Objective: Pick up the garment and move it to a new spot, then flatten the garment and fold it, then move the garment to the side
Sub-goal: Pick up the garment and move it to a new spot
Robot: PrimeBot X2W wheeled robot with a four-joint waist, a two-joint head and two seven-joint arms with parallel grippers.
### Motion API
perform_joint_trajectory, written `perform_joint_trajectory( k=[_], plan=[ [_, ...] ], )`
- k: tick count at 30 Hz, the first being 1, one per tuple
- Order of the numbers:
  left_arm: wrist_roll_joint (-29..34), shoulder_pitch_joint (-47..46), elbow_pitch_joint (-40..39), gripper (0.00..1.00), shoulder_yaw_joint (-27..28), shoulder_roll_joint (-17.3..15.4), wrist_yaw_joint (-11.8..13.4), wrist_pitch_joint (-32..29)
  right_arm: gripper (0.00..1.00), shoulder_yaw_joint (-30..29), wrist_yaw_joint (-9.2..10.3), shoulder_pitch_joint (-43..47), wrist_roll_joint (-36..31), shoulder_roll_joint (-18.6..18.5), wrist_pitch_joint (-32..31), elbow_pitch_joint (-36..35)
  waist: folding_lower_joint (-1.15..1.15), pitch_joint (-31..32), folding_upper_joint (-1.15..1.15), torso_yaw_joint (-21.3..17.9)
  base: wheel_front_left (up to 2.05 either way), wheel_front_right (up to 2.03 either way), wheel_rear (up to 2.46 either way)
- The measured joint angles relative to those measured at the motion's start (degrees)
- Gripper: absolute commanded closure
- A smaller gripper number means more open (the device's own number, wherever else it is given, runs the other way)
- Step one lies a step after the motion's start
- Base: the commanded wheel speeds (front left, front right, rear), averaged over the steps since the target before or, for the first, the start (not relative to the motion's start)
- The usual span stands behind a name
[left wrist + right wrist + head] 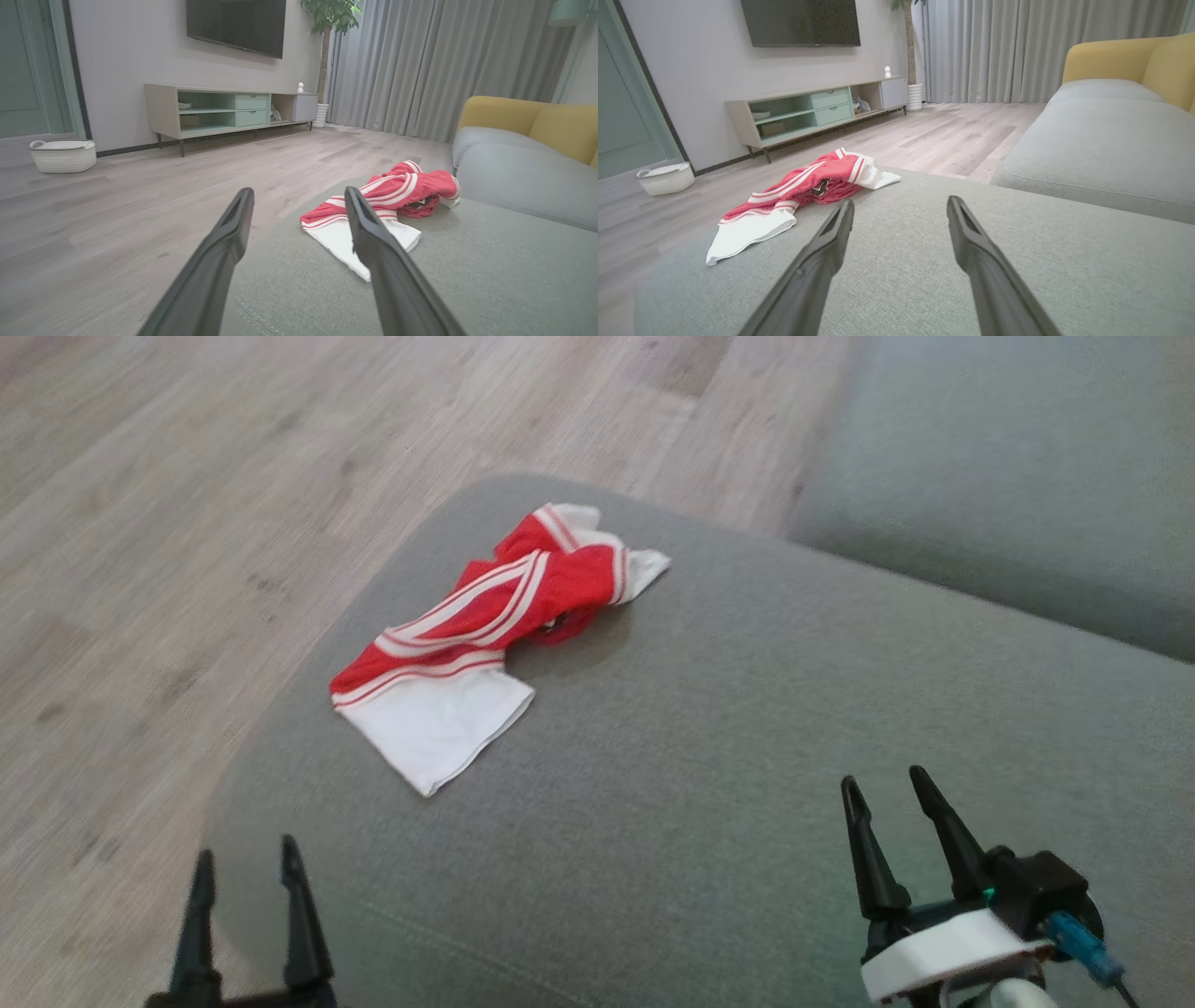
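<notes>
The crumpled red-and-white striped garment (485,644) lies ahead of my left gripper (246,847) and ahead-left of my right gripper (884,777), near the far left edge of the grey fabric ottoman (747,756). Both grippers sit low over the ottoman's near side, fingers pointing forward, jaws spread and empty, well apart from the cloth. Pale wood floor (140,523) lies beyond, and a grey sofa with a yellow back (1101,135) stands to my right. By the far wall stand a low cabinet with green drawers (224,109) and a white woven basket (63,156), whose contents I cannot tell.
</notes>
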State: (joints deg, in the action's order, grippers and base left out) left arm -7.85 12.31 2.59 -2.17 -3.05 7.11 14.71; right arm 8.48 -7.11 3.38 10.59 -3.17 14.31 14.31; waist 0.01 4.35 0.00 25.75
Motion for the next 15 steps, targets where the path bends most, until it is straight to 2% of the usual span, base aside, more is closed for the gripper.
perform_joint_trajectory(
  k=[3, 8, 10, 11, 15],
  plan=[
    [0.1, -0.1, -1.7, 0.0, 1.8, 0.0, -0.2, 0.0, 0.0, 1.0, 0.0, -0.7, 0.0, -1.7, 0.0, 0.8, 0.0, -1.8, 0.0, 1.6, 0.0, 0.0, 0.0],
    [1.9, -2.6, -0.1, 0.0, 2.9, -1.9, -4.4, 0.0, 0.0, -0.3, 0.0, 0.3, 0.0, -4.2, 0.0, 0.5, -0.01, -3.9, 0.0, 3.2, 0.0, 0.0, 0.0],
    [2.0, -6.9, 2.6, 0.0, 2.5, -3.0, -6.6, 0.0, 0.0, -1.8, 0.0, 1.5, -0.1, -5.4, 0.0, -1.0, -0.02, -5.1, 0.0, 3.7, 0.0, 0.0, 0.0],
    [2.0, -6.9, 2.6, 0.0, 2.5, -3.0, -6.6, 0.0, 0.0, -1.8, 0.0, 1.5, -0.1, -5.4, 0.0, -1.0, -0.02, -5.1, 0.0, 3.7, 0.0, 0.0, 0.0],
    [1.3, -21.1, 11.9, 0.0, 1.5, -3.3, -10.7, 0.0, 0.0, -3.5, 0.0, 1.4, -1.4, -10.3, 0.0, -3.6, -0.01, -9.6, 0.0, 4.3, 0.0, 0.0, 0.0]
  ],
)
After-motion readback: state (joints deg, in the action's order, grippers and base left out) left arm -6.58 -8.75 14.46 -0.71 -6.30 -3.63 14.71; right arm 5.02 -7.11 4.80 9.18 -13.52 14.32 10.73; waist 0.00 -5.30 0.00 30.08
